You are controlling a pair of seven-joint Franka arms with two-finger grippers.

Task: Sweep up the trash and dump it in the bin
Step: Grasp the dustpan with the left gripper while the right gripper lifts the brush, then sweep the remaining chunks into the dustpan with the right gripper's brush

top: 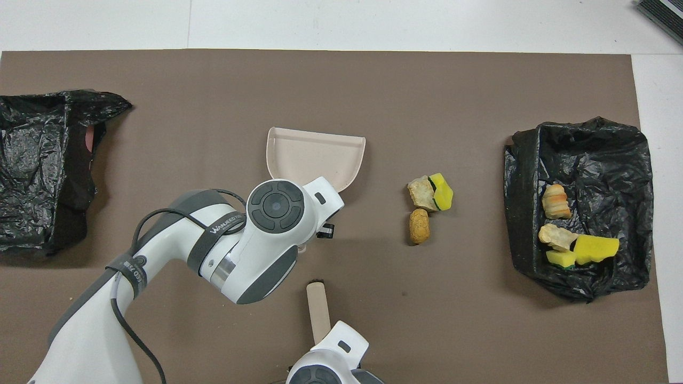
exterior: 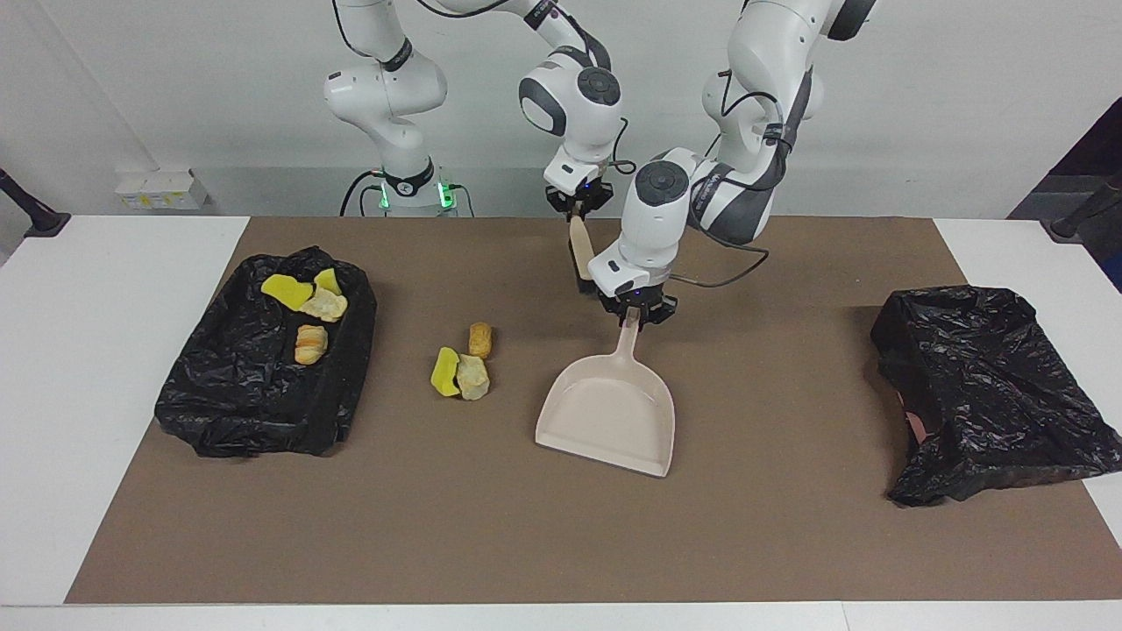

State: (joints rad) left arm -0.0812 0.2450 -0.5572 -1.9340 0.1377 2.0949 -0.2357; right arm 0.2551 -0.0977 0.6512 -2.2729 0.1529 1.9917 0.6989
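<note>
Hidden: left claw [exterior: 637, 317] under its own wrist in overhead view; in facing view pinched on dustpan [exterior: 607, 421] handle, pan tilted, mouth turned toward right arm's end. Right claw [exterior: 578, 209] cut off at bottom edge of overhead view; facing view shows it pressed tight on brush [exterior: 580, 250] handle, bristles showing beside left arm.

Trash: three loose lumps [exterior: 463, 361] on mat beside dustpan, toward right arm's end: yellow, beige and orange-brown, bunched together. Four more [exterior: 307, 308] in black-lined bin [exterior: 219, 394] at right arm's end. Second black bag [exterior: 990, 386] crumpled at left arm's end; pink patch at its edge, not identifiable.

Surface: brown mat [exterior: 526, 543] over white table [exterior: 79, 394]. Room: plain white wall, socket strip [exterior: 160, 189] at table's robot-side edge
</note>
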